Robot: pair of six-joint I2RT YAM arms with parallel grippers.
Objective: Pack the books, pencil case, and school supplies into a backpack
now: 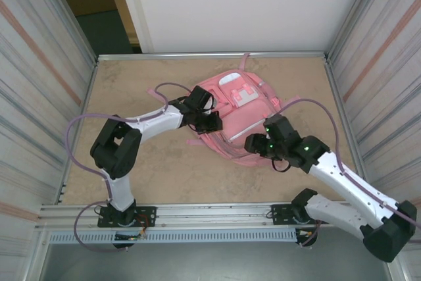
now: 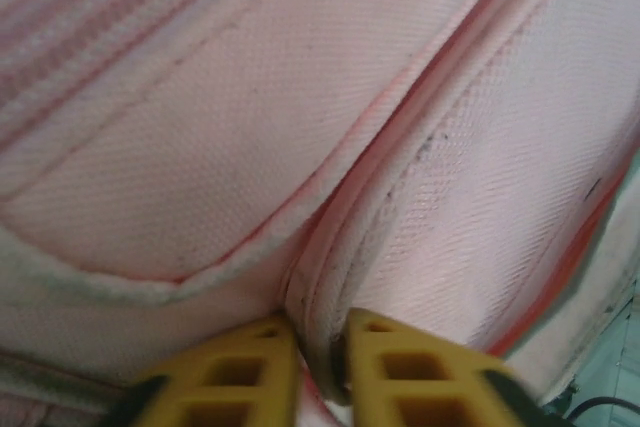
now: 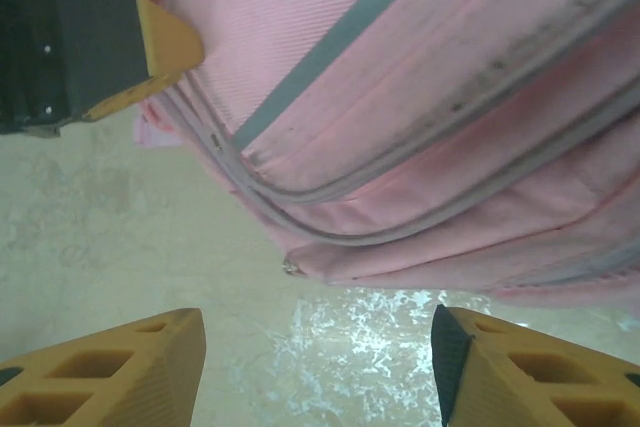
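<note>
Pinched tight on a seam fold of the backpack (image 1: 247, 120) with the left gripper (image 2: 318, 339); spread wide and empty at the right gripper (image 3: 320, 347), just off the rim facing the table's (image 1: 141, 169) near edge.

The place is a robotics lab test cell, an enclosed bench built for machine trials. A left arm (image 1: 118, 149) and a right arm (image 1: 348, 185), both white and black, are bolted to an aluminium rail (image 1: 210, 212) along the 6 o'clock edge of a bare tan table (image 1: 164, 176). Purple cables (image 1: 75, 123) loop from the arm bases. Ribbed, striped panels wall the table in at 9 o'clock (image 1: 33, 77) and 3 o'clock (image 1: 388, 51), and a plain white board (image 1: 243, 4) closes it at 12 o'clock, all set in metal framing. At 11 o'clock a gap (image 1: 105, 24) opens on a dark teal floor and a brown wall. A pink backpack (image 1: 240, 115) lies at the table's middle.
</note>
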